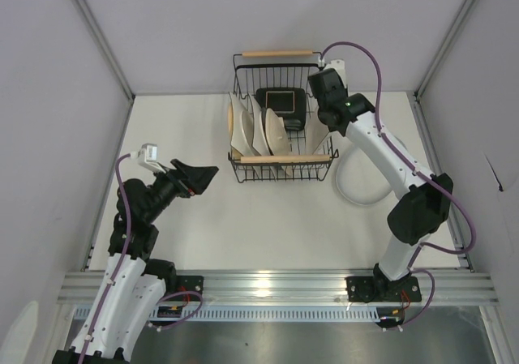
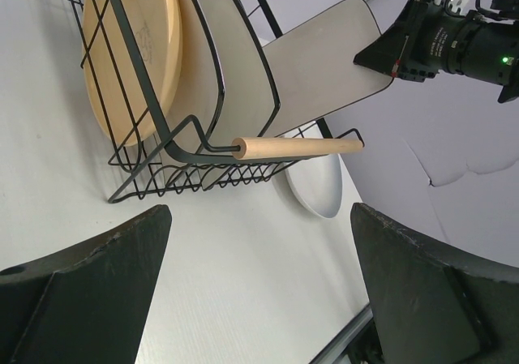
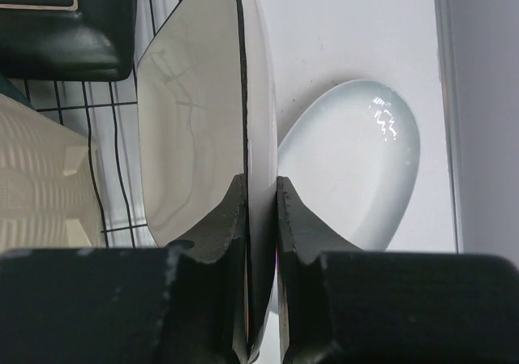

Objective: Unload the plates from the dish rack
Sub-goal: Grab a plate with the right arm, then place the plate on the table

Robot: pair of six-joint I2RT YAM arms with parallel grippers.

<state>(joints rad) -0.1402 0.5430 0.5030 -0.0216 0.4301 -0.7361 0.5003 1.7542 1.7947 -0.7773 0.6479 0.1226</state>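
Observation:
The black wire dish rack (image 1: 243, 169) with two wooden handles stands at the far middle of the table. In it are a tan round plate (image 2: 134, 56), a white plate (image 2: 235, 64), a cream ribbed plate (image 3: 40, 177) and a black-rimmed teal square plate (image 1: 281, 103). My right gripper (image 3: 261, 190) is shut on the rim of a white square plate with a dark edge (image 3: 195, 113), which it holds on edge over the rack's right end; the plate also shows in the left wrist view (image 2: 324, 56). My left gripper (image 2: 259, 218) is open and empty, left of the rack and near its front.
A white round plate (image 3: 357, 161) lies flat on the table just right of the rack, partly under my right arm (image 1: 381, 149). The rack's near wooden handle (image 2: 296, 146) faces my left gripper. Walls close the table at the back and both sides.

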